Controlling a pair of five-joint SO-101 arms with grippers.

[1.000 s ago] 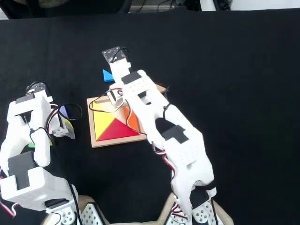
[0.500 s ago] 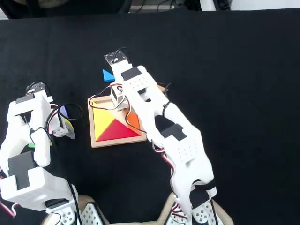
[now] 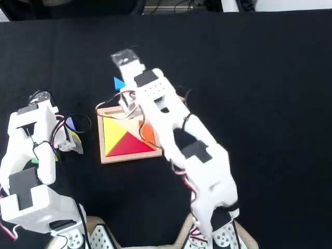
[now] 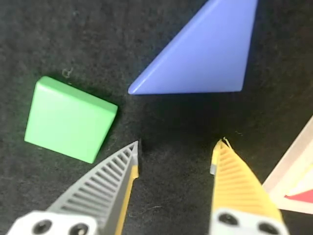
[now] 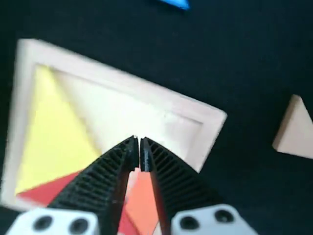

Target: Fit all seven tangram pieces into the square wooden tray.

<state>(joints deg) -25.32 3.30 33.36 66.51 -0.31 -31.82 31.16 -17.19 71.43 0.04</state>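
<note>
Tray (image 3: 129,156) lacks the blue triangle (image 3: 119,83), so the right tool (image 5: 137,143), clenched empty above it, must open before reaching beyond.

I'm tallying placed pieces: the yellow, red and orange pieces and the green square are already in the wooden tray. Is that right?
Not quite. The green square is not in the wooden tray. It lies on the black table beside the open left gripper, as the left wrist view shows. The yellow piece, red piece and orange piece are in the tray.
</note>
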